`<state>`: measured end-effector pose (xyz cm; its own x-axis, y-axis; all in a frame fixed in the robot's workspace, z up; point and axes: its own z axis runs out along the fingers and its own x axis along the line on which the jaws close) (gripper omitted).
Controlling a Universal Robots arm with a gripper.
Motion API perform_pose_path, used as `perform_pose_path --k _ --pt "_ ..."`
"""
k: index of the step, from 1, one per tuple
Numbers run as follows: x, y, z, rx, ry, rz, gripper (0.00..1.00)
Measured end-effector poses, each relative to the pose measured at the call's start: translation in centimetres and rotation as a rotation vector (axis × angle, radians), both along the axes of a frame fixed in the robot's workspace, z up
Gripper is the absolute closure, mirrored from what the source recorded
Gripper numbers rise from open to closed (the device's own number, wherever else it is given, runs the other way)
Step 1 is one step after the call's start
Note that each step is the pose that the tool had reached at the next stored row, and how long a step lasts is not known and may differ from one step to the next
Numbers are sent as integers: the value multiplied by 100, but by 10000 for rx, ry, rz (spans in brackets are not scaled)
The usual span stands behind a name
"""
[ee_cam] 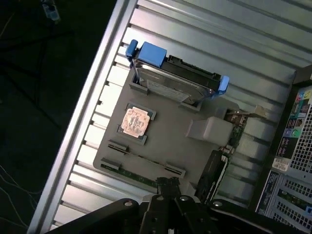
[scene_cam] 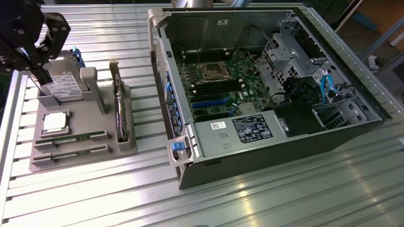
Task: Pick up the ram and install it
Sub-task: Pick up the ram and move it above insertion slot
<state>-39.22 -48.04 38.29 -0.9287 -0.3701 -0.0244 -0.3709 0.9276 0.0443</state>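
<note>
High over the grey fixture (scene_cam: 82, 156), nearer its ram end, in the exterior view, the gripper (scene_cam: 41, 75) hung with its jaws closed together and nothing between them. It was well in front of the hard drive (scene_cam: 64, 86), which stood upright in its slot. The ram (scene_cam: 71, 138) lay at the fixture's end opposite the hard drive, on edge in a shallow holder, with a second stick (scene_cam: 68, 152) parallel just beyond it, closer to the fixture's outer edge. Between hard drive and ram sat the processor (scene_cam: 56, 122). So the ram lay from the hard drive down the length of the fixture, past the processor. Both sticks ran crosswise to that line, their long axes parallel to the fixture's short edge. The expansion card (scene_cam: 118, 111) stood along the side of the fixture nearest the open computer case (scene_cam: 252, 85).

From the wrist view, the gripper (ee_cam: 168, 184) showed its fingertips pressed shut and empty. The ram (ee_cam: 146, 159) ran as a thin line between two end brackets of the fixture (ee_cam: 170, 122). The second stick (ee_cam: 132, 176) lay alongside, its green edge ending close to the fingertips. The fingertips were still high above it. The hard drive (ee_cam: 173, 80) sat at the fixture's other end, beyond the processor (ee_cam: 135, 121).
</note>
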Motion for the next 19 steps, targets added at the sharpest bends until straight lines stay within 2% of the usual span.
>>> perform_pose_path --k 13,19 --pt "0 0 -1 1 0 1798 89" --pt "0 0 0 0 0 2959 89"
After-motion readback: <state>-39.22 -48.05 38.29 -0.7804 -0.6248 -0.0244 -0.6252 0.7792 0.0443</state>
